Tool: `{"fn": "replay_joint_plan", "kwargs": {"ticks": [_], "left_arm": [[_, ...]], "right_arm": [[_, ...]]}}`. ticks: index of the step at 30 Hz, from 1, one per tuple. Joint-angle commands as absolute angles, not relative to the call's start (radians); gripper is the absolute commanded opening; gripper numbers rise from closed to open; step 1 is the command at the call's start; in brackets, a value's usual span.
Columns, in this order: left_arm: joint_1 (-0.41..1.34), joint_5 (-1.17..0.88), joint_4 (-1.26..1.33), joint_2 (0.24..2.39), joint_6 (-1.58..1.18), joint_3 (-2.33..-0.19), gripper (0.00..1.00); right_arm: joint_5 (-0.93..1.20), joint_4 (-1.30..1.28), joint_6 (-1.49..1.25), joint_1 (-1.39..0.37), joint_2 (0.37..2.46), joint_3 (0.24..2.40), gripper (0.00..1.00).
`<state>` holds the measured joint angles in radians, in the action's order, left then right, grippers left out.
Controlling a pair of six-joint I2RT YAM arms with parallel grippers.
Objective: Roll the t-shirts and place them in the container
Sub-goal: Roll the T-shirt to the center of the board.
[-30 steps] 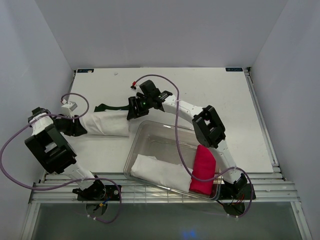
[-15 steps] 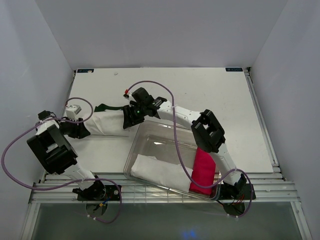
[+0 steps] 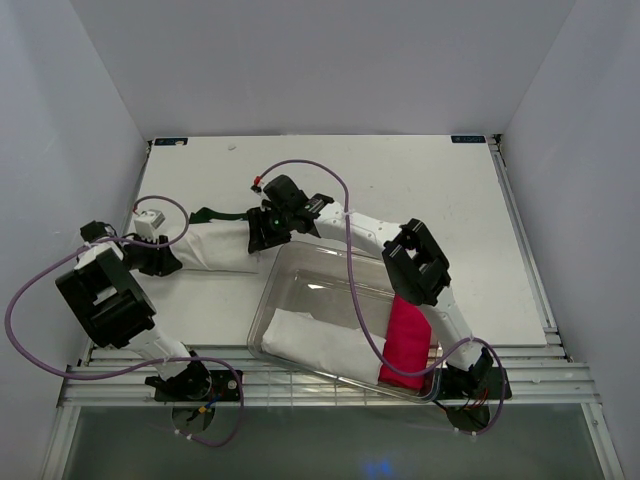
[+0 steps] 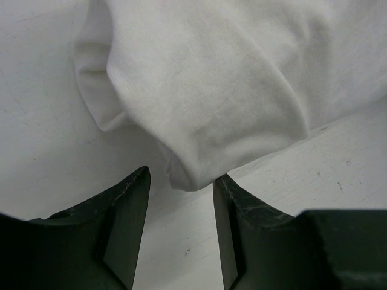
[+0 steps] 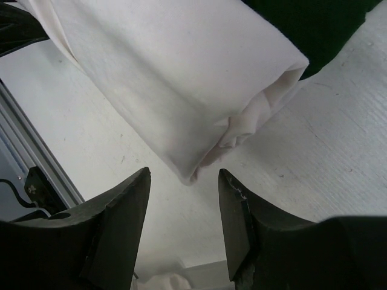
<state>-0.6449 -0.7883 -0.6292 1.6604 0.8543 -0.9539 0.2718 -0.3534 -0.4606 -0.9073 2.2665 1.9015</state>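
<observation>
A rolled white t-shirt [image 3: 213, 245] lies on the table's left side. A dark green t-shirt [image 3: 212, 213] sticks out from under its far edge. My left gripper [image 3: 166, 259] is open at the roll's left end; in the left wrist view the white cloth [image 4: 230, 78] hangs just ahead of the open gripper [image 4: 180, 181]. My right gripper [image 3: 258, 233] is open at the roll's right end. In the right wrist view the roll's end [image 5: 181, 78] lies just ahead of the open gripper [image 5: 184, 181], with green cloth [image 5: 308, 24] behind it.
A clear plastic bin [image 3: 300, 262] stands near the front centre, just right of the roll. It holds a rolled white cloth [image 3: 318, 345] and a bright pink bundle [image 3: 406, 340]. The bin's edge [image 5: 199, 273] shows below the right gripper. Purple cables loop over both arms.
My right gripper has moved nearer, down to the roll's right end. The left gripper has shifted slightly right toward the left end. The roll has stayed in place.
</observation>
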Motion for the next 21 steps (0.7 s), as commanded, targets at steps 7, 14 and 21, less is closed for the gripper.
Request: {"fn": "replay_joint_plan", "kwargs": {"ticks": [7,14,21], "left_arm": [[-0.624,-0.88,-0.6,1.617,0.856,-0.936,0.39],[-0.626,-0.884,-0.595,1.62,0.839,-0.946,0.04],[-0.624,-0.93,-0.584,1.625,0.804,-0.957,0.0]], "right_arm": [[0.314,-0.359,-0.526,-0.914,2.397,2.014,0.37],[0.308,-0.298,-0.575,-0.876,2.46,2.108,0.08],[0.302,-0.229,-0.58,-0.836,2.511,2.249,0.08]]}}
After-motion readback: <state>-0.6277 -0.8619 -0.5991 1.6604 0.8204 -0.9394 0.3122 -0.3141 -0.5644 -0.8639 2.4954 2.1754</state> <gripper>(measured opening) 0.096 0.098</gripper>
